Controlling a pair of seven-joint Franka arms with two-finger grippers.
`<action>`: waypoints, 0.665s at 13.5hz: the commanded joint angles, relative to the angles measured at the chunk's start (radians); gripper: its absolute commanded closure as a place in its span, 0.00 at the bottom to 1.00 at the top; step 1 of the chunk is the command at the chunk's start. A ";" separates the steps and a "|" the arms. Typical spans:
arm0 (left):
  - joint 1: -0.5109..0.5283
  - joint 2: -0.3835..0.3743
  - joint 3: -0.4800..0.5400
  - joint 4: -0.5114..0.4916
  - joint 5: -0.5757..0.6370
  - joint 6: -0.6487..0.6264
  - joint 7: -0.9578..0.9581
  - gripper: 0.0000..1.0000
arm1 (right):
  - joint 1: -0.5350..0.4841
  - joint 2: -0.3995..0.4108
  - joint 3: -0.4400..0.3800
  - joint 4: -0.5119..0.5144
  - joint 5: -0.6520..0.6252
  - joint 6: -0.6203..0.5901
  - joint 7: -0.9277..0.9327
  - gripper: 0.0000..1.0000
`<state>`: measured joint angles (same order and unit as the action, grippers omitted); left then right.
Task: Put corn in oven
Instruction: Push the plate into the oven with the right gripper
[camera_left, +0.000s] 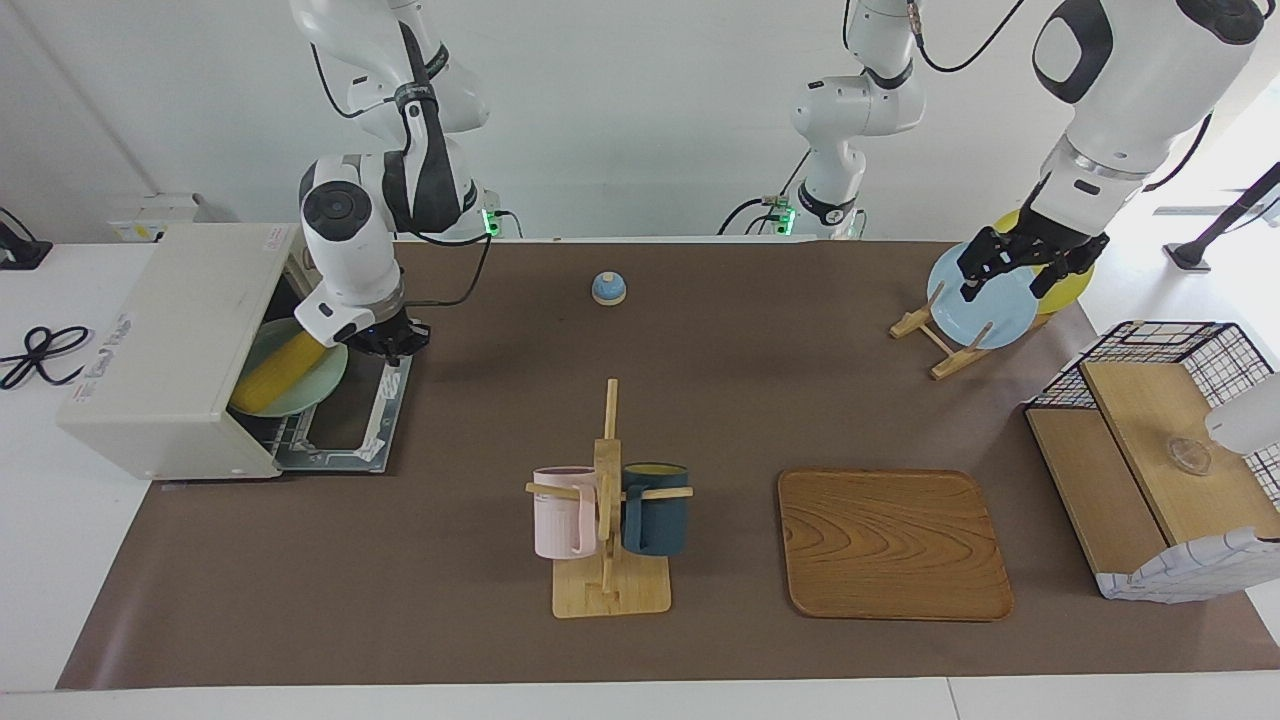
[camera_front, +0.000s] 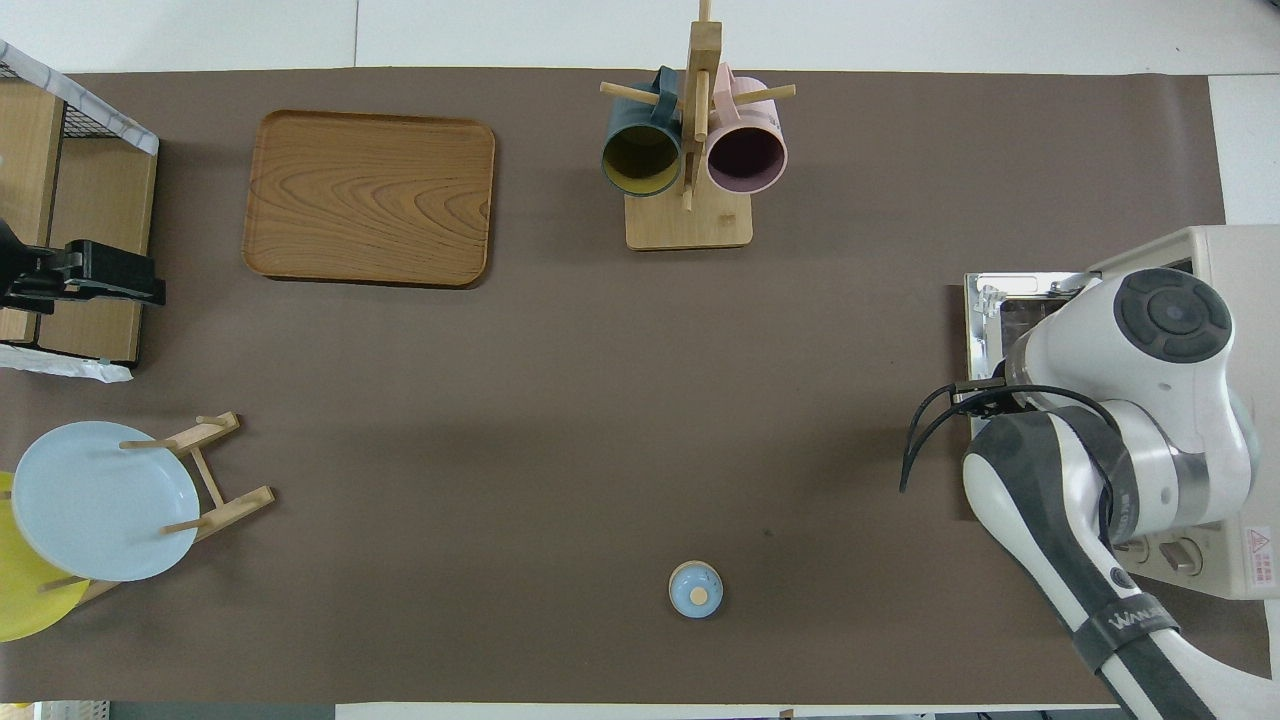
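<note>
Corn (camera_left: 283, 369) on green plate (camera_left: 318, 385) inside oven (camera_left: 170, 350), delivered; right gripper (camera_left: 385, 340) over oven's door, grasp untellable. Left gripper (camera_left: 1020, 262) near blue plate (camera_left: 990, 300), waiting, grasp untellable.
</note>
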<state>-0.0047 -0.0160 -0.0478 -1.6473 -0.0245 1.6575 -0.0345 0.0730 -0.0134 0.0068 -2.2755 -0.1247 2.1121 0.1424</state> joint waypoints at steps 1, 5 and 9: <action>0.012 -0.019 -0.007 -0.019 0.015 0.007 0.005 0.00 | 0.068 -0.031 0.004 -0.091 0.025 0.055 0.116 1.00; 0.012 -0.019 -0.007 -0.019 0.015 0.007 0.005 0.00 | 0.070 -0.048 0.002 -0.154 0.025 0.112 0.097 1.00; 0.012 -0.019 -0.007 -0.019 0.015 0.007 0.005 0.00 | 0.041 -0.060 -0.001 -0.200 0.025 0.161 0.072 1.00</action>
<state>-0.0047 -0.0161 -0.0478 -1.6473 -0.0245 1.6575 -0.0345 0.1417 -0.0332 0.0037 -2.4244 -0.1190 2.2361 0.2590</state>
